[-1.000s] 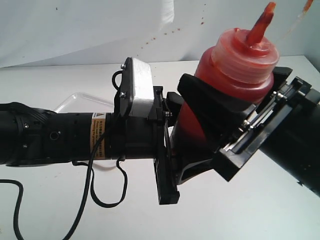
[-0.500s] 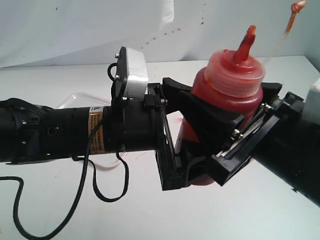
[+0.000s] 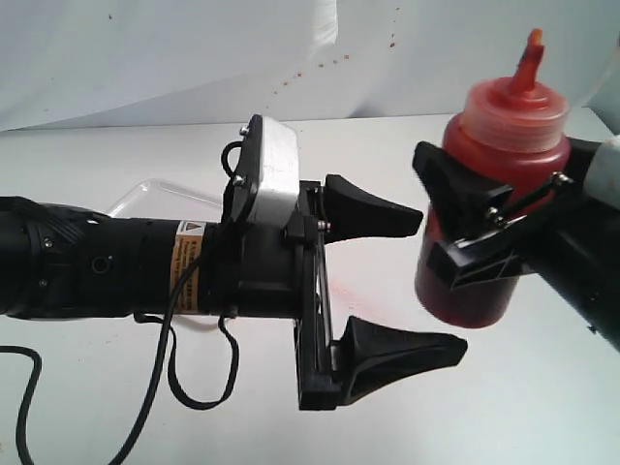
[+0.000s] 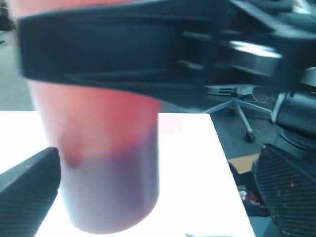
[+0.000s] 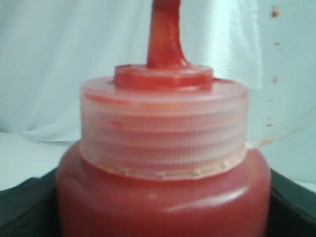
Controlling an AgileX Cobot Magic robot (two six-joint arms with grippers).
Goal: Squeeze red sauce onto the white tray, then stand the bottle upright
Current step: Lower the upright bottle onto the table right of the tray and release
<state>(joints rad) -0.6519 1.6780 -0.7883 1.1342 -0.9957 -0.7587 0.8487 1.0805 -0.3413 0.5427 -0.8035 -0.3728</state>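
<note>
The bottle (image 3: 504, 131) stands upright at the right, red-tinted, its pointed nozzle (image 3: 528, 60) up. My right gripper (image 3: 484, 232) is shut on its body. Whether its base touches the table I cannot tell. My left gripper (image 3: 444, 281) is open just left of it, fingers (image 3: 373, 213) spread and apart from the bottle. In the left wrist view the bottle (image 4: 108, 173) stands between the wide jaws. The right wrist view is filled by the ribbed cap collar and bottle (image 5: 163, 197). One corner of the white tray (image 3: 145, 194) shows behind the left arm. The red sauce blob is hidden.
A faint pinkish smear (image 3: 363, 283) marks the white table between the grippers. The left arm and its black cable (image 3: 184, 383) cross the left half. A white backdrop (image 3: 174, 58) with red specks rises behind. The clear tether (image 3: 603, 60) runs off the top right.
My left gripper has opened and let go of the bottle. The right gripper has carried the bottle to the right and turned it from tilted to upright.
</note>
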